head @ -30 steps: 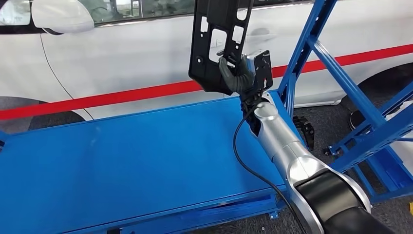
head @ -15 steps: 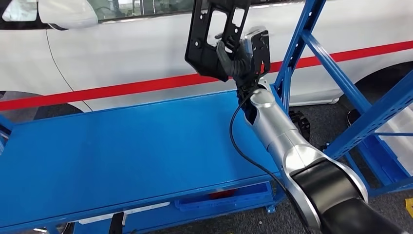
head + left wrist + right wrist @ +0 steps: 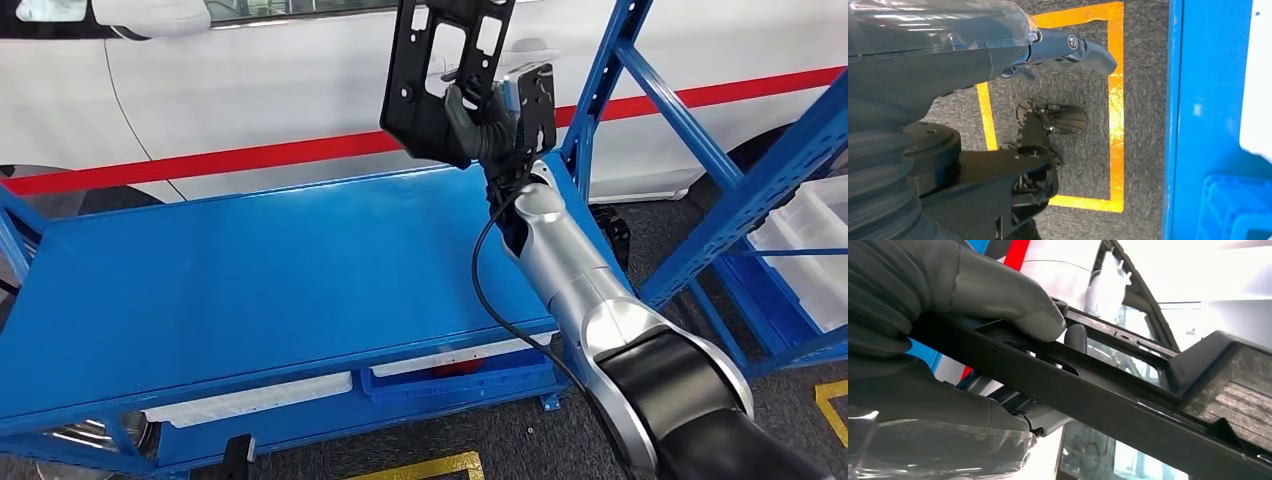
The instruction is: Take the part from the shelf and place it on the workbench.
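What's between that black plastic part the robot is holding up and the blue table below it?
Nothing: in the head view the black plastic part, gripped by the right hand, hangs over a bare stretch of the blue workbench.

Part (image 3: 440, 70) top cut off by frame

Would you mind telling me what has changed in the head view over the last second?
Mostly the camera has moved: the whole scene has shifted, bringing the workbench's lower shelf and the white bins at the right into view. The right hand with the black part sits a little higher in the picture. The hand still grips the part above the workbench, unreleased.
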### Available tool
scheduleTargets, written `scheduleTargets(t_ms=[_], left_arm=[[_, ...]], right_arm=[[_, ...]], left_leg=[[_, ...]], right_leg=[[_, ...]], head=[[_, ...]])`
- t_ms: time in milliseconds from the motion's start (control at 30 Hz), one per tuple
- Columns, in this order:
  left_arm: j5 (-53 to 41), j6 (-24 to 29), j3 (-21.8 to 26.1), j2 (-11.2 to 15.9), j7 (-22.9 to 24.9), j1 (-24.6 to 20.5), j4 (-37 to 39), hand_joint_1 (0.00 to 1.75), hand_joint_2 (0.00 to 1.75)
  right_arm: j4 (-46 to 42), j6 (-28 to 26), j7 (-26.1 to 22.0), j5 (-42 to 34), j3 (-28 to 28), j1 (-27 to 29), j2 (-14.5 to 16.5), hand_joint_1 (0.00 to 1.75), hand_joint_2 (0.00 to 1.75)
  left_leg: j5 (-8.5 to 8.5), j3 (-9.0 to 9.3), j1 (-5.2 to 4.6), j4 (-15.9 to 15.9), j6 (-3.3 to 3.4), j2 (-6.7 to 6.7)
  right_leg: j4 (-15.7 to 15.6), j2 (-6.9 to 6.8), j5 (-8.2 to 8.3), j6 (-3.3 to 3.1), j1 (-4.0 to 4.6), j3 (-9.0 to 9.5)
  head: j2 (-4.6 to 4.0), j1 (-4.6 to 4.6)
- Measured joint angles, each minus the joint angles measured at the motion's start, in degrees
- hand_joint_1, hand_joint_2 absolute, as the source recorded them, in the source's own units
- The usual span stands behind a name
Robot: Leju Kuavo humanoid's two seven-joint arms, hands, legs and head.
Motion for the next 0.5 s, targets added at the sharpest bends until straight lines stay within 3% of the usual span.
scheduleTargets(t_ms=[33,67,100,167,200,233,267,300,367,433,500], left_arm=[[0.0,0.0,0.0,0.0,0.0,0.0,0.0,0.00,1.75],[0.0,0.0,0.0,0.0,0.0,0.1,0.0,0.00,1.75],[0.0,0.0,0.0,0.0,0.0,0.1,0.0,0.00,1.75],[0.0,0.0,0.0,0.0,0.0,0.1,0.0,0.00,1.75],[0.0,0.0,0.0,0.0,0.1,0.1,0.0,0.00,1.75],[0.0,0.0,0.0,0.0,0.1,0.1,0.0,0.00,1.75],[-0.1,0.0,0.0,0.0,0.2,0.1,0.0,0.00,1.75],[-0.2,0.0,0.0,0.0,0.3,0.1,0.0,0.00,1.75],[-0.6,0.0,0.0,0.0,0.5,0.1,0.0,0.00,1.75],[-1.2,0.0,0.0,-0.1,0.5,0.2,0.0,0.00,1.75],[-1.7,-0.1,0.0,-0.1,0.4,0.5,0.0,0.00,1.75]], right_arm=[[-0.1,0.0,0.0,0.0,-0.1,0.0,0.0,1.75,1.75],[-0.1,0.0,0.0,0.0,-0.1,-0.1,0.1,1.75,1.75],[-0.1,0.0,0.0,0.0,-0.1,-0.1,0.1,1.75,1.75],[-0.1,0.0,0.1,0.0,-0.1,-0.1,0.3,1.75,1.75],[-0.2,0.0,0.1,0.1,-0.1,-0.1,0.4,1.75,1.75],[-0.2,0.0,0.3,0.1,-0.1,-0.1,0.4,1.75,1.75],[-0.2,0.0,0.5,0.3,-0.1,0.0,0.4,1.75,1.75],[-0.2,-0.1,0.7,0.5,-0.1,0.1,0.4,1.75,1.75],[-1.0,-0.5,0.9,1.4,-0.2,0.4,0.4,1.75,1.75],[-2.7,-1.3,1.0,2.8,-0.3,1.2,0.2,1.75,1.75],[-4.5,-2.0,0.9,4.0,-0.4,2.4,0.0,1.75,1.75]], left_leg=[[0.56,-0.57,-0.01,0.1,-0.57,-0.07],[-0.02,-0.94,0.01,0.4,-0.88,-0.08],[-1.67,-1.54,0.04,1.7,-1.14,-0.11],[-7.12,-3.40,0.21,7.6,-1.56,-0.07],[-9.50,-4.29,0.30,11.5,-1.77,-0.06],[-10.67,-4.76,0.35,14.8,-1.97,-0.04],[-10.57,-4.57,0.38,16.7,-2.12,-0.04],[-9.40,-3.49,0.43,16.7,-2.22,-0.03],[-7.07,1.70,0.56,10.5,-2.20,-0.03],[-7.55,6.87,0.42,2.9,-1.72,-0.16],[-8.20,8.15,0.12,0.3,-0.98,-0.35]], right_leg=[[-4.1,-0.10,0.79,-0.68,0.03,2.19],[-4.4,-0.21,1.41,-1.13,-0.12,1.83],[-4.6,-0.33,2.11,-1.57,-0.33,1.34],[-4.8,-0.43,3.42,-2.07,-0.51,-0.02],[-4.8,-0.43,4.04,-2.11,-0.51,-0.81],[-4.7,-0.44,4.65,-2.04,-0.51,-1.61],[-4.7,-0.45,5.25,-1.93,-0.52,-2.41],[-4.6,-0.46,5.85,-1.78,-0.54,-3.24],[-4.2,-0.45,6.91,-1.31,-0.55,-4.80],[-3.9,-0.44,7.85,-0.64,-0.43,-5.78],[-4.0,-0.44,8.80,0.00,-0.32,-6.03]], head=[[0.00,-0.01],[0.00,-0.01],[0.00,-0.02],[0.00,-0.03],[0.00,-0.03],[0.00,-0.02],[0.00,-0.02],[0.00,-0.02],[0.00,-0.03],[0.01,-0.03],[0.01,-0.02]])
